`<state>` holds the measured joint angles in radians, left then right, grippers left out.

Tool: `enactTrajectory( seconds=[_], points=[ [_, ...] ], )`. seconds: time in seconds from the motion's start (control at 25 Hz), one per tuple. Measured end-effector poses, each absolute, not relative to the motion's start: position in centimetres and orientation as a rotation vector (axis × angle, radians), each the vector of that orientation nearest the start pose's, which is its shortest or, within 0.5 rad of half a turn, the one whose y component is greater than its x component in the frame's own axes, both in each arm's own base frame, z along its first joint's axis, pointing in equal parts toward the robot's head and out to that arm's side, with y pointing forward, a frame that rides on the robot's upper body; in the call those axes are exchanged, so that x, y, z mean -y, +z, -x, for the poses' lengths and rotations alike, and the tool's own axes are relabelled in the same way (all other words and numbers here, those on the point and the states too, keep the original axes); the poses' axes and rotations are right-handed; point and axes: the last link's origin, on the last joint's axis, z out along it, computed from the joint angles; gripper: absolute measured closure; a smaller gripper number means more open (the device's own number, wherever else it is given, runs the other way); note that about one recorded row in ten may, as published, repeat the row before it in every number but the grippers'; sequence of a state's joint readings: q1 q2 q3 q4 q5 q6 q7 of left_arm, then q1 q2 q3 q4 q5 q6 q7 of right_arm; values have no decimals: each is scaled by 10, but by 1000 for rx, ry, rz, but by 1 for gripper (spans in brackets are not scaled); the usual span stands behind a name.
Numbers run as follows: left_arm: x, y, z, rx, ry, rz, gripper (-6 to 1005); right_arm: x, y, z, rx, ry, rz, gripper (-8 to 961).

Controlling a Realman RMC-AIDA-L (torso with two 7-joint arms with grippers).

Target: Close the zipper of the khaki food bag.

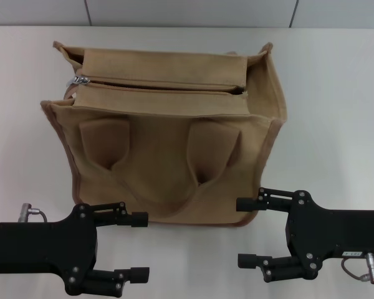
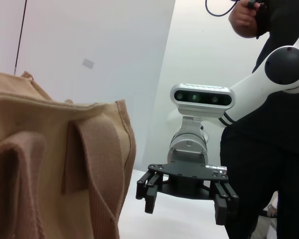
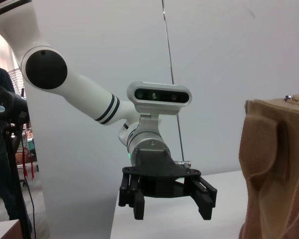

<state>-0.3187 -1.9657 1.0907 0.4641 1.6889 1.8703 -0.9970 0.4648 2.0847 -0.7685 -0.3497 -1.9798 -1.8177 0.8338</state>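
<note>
The khaki food bag [image 1: 162, 156] stands upright in the middle of the white table. The zipper [image 1: 162, 86] runs along its top panel, with a dark slit along its length. Its silver pull [image 1: 80, 80] sits at the bag's left end. My left gripper [image 1: 140, 245] is open and empty, low near the bag's front left corner. My right gripper [image 1: 243, 232] is open and empty near the bag's front right corner. Neither touches the bag. The left wrist view shows the bag's side [image 2: 50, 164] and the right gripper [image 2: 185, 201] beyond it. The right wrist view shows the bag [image 3: 274, 174] and the left gripper [image 3: 167, 201].
The white table [image 1: 336, 93] extends to both sides of the bag, with a pale wall behind it. A fabric handle [image 1: 159, 168] hangs down the bag's front face. A person in dark clothes [image 2: 269, 164] stands beside the robot.
</note>
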Motion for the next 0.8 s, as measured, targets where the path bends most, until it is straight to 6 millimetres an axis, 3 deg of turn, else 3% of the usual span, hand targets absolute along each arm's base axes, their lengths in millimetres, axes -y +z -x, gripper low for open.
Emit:
enactTrajectory(
  seconds=[0.8],
  points=[
    [-217,3,291,322,-1062,2951,204,-241,-48,-261,-180,1065,2934,151]
  ],
)
